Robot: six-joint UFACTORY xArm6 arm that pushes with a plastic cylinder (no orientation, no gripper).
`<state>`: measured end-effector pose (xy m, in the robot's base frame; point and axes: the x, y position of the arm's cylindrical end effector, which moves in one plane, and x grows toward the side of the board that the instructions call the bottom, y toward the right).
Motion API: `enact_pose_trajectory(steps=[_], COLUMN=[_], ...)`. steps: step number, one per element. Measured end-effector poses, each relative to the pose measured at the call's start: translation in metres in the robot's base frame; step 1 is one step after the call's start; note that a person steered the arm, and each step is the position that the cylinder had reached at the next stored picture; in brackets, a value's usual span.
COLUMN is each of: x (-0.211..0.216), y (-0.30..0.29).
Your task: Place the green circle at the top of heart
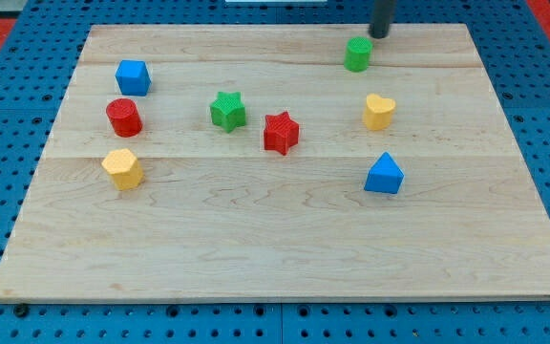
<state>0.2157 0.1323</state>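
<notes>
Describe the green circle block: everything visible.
The green circle is a short, upright cylinder with a ribbed, plastic-looking surface, standing on the wooden board near the view's top edge, right of centre. It sits directly above the yellow heart, with a gap between them. My tip is just to its upper right, close; contact cannot be told. No other block touches it.

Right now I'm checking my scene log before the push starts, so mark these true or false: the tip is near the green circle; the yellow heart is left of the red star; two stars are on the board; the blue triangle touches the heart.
1. My tip is just above-right of the green circle: true.
2. The yellow heart lies left of the red star: false, it lies to the right.
3. Two stars: true, the red one and the green star.
4. The blue triangle touches the heart: false, they're apart.
</notes>
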Motion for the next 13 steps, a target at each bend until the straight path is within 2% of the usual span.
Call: enact_pose_trajectory(steps=[1, 2, 3, 4, 5, 7, 9, 11, 12, 13], x=[0.043, 0.079, 0.015, -0.022, -0.001, 0.043, 0.056, 0.083, 0.061, 0.067], y=[-0.003, 0.023, 0.022, -0.012, -0.053, -0.037, -0.099, -0.028, -0.03, -0.036])
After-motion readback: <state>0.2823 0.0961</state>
